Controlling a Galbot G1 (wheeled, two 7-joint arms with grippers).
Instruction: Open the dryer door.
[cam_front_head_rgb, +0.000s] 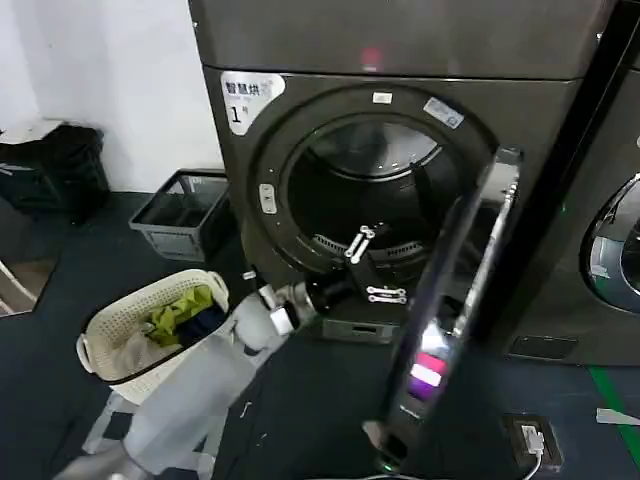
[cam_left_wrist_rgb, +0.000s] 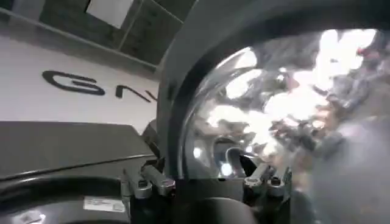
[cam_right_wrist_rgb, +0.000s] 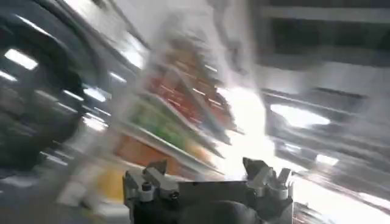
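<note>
Dark flooring (cam_front_head_rgb: 300, 420) runs under the whole scene, with a white wall (cam_front_head_rgb: 120, 80) at the back left and a grey-brown dryer (cam_front_head_rgb: 400, 40) carrying a white "1" label (cam_front_head_rgb: 240, 100) on its front. On the floor to the left stand a dark plastic crate (cam_front_head_rgb: 185, 212) and a cream laundry basket (cam_front_head_rgb: 125, 335) with yellow-green and dark clothes in it; a second machine (cam_front_head_rgb: 615, 250) with a chrome ring sits at the right edge. The dryer door (cam_front_head_rgb: 450, 300) is swung well out from the machine, seen almost edge-on, leaving the round drum opening (cam_front_head_rgb: 370, 190) bare. From the head view the left arm (cam_front_head_rgb: 200, 390) reaches forward from the lower left, and the left end effector (cam_front_head_rgb: 372, 268) sits at the lower lip of the opening with its fingers spread wide, gripping nothing. The left wrist view adds what the head view cannot: the shiny inner glass of the open door close up inside its dark rim, and the two spread fingers (cam_left_wrist_rgb: 143, 182) at the near edge. The right wrist view shows the right end effector (cam_right_wrist_rgb: 210, 182) with its fingers set wide apart and nothing between them, against a smeared background in which I cannot make anything out.
</note>
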